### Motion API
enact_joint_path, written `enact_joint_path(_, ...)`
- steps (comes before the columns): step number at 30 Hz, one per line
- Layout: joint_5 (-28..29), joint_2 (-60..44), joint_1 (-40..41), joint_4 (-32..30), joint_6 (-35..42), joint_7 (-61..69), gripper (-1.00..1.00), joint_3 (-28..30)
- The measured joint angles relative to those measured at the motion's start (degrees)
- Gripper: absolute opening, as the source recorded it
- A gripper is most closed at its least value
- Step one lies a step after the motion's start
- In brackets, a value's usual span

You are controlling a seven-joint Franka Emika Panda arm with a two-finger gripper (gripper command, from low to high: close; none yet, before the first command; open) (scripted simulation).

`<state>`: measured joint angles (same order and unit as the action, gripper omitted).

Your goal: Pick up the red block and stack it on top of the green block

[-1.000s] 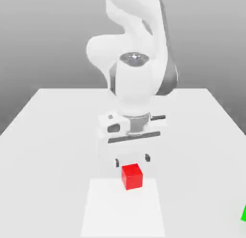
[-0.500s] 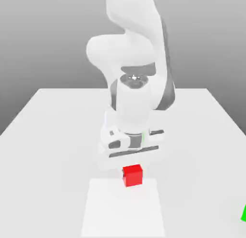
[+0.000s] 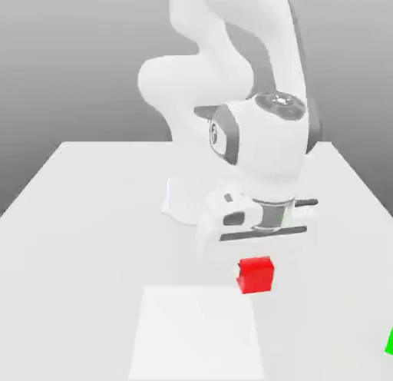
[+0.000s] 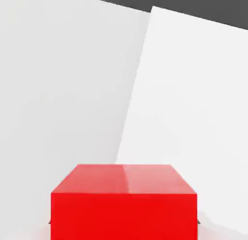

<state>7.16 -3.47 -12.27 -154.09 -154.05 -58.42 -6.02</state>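
The red block (image 3: pixel 255 275) is a small bright cube just under the white hand, right of the table's middle in the exterior view. My gripper (image 3: pixel 256 264) is shut on it, and the hand hides most of the fingers. In the hand view the red block (image 4: pixel 124 201) sits close up between the jaws, with the table beyond it. A sliver of the green block (image 3: pixel 389 342) shows at the exterior view's right edge, well to the right of the red block and nearer the camera.
The white table (image 3: pixel 92 218) carries a paler rectangular patch (image 3: pixel 196 333) at its front, left of the held block. The arm's base and bulky white links (image 3: pixel 230 80) rise behind the hand.
The jaws have shut on the red block. The hand has swung toward the exterior view's right, carrying the block off the pale patch's back edge.
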Motion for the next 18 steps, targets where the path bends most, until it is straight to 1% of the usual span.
enact_joint_path(8,0.5,-7.0,-6.4,11.6,5.1,-14.8,-1.0,-2.3)
enact_joint_path(18,-1.7,-12.8,-14.1,25.8,10.3,-31.8,-1.0,-4.8)
